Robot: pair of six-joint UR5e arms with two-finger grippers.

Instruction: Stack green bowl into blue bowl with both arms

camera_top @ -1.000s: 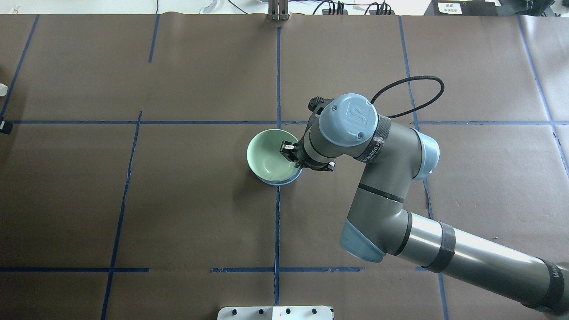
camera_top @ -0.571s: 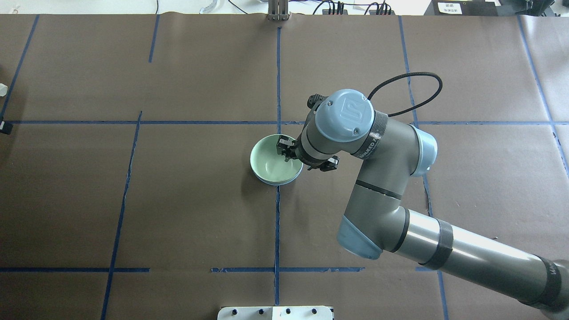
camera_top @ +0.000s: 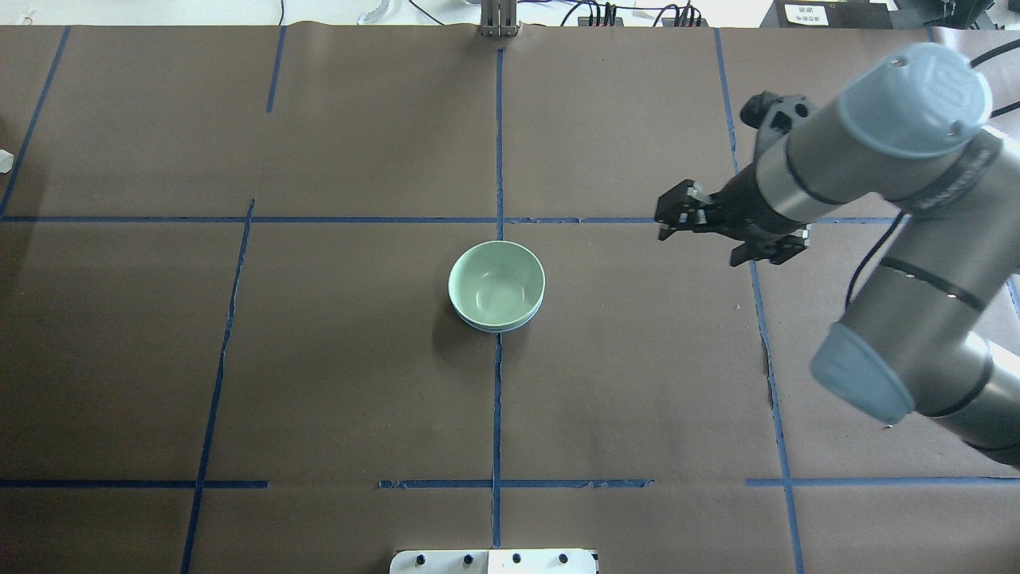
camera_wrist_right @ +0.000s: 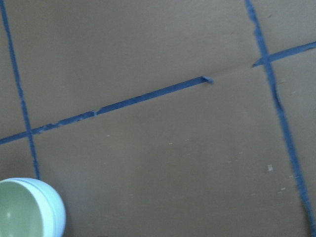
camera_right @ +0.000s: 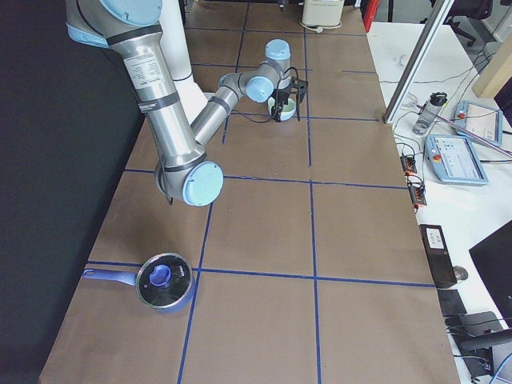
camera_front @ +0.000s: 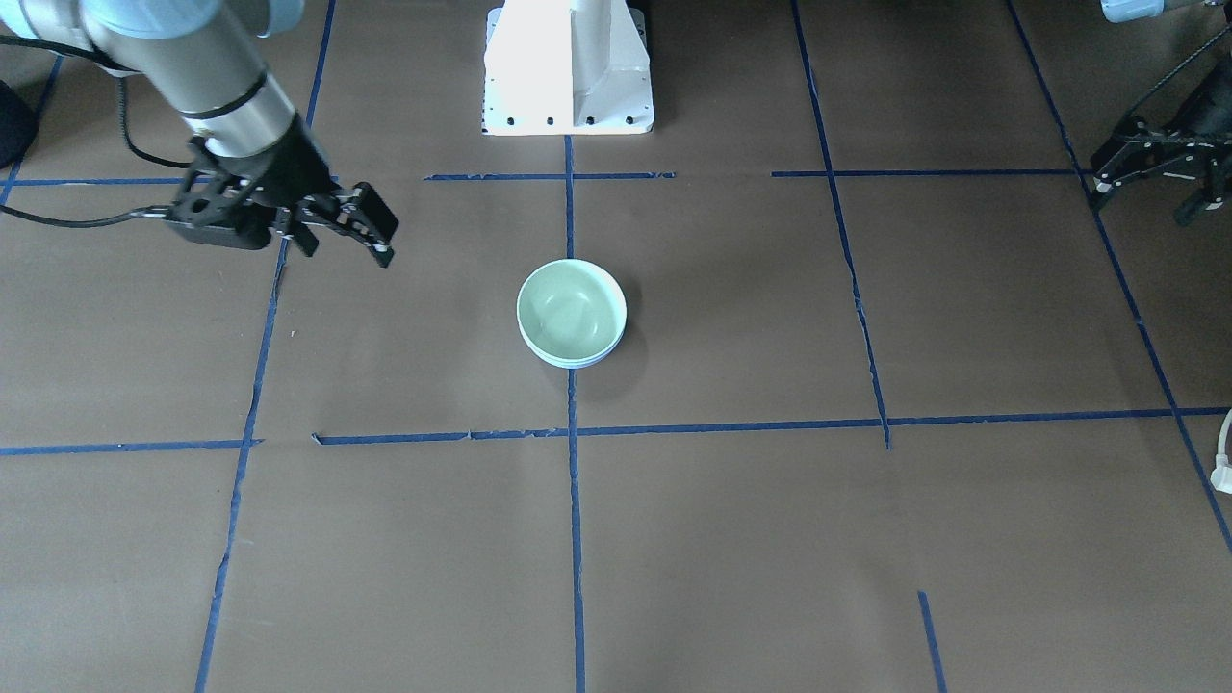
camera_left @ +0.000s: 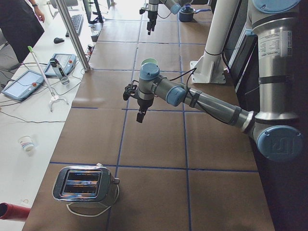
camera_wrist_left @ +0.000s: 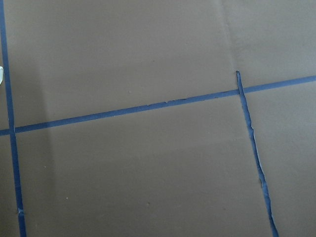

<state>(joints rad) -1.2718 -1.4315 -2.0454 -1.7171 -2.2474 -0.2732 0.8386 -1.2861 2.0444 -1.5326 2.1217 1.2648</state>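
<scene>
The green bowl (camera_top: 494, 281) sits upright inside the blue bowl (camera_top: 500, 327) at the table's middle. Only the blue bowl's rim shows below it. The stack also shows in the front view, green bowl (camera_front: 568, 306) in blue bowl (camera_front: 577, 362), and at the lower left of the right wrist view (camera_wrist_right: 19, 210). My right gripper (camera_top: 665, 219) is open and empty, raised well to the right of the bowls; it also shows in the front view (camera_front: 358, 241). My left gripper (camera_front: 1143, 200) is open and empty, far out on the other side. The left wrist view shows only bare table.
The white pedestal base (camera_front: 568, 77) stands at the robot's table edge. A toaster (camera_left: 82, 183) stands at the table's left end and a lidded pot (camera_right: 164, 280) at its right end. An operator (camera_left: 19, 24) stands beside the table.
The right gripper lowered the green bowl into the blue bowl, let go of it, then moved up and far to the right. The bowls stay nested.
</scene>
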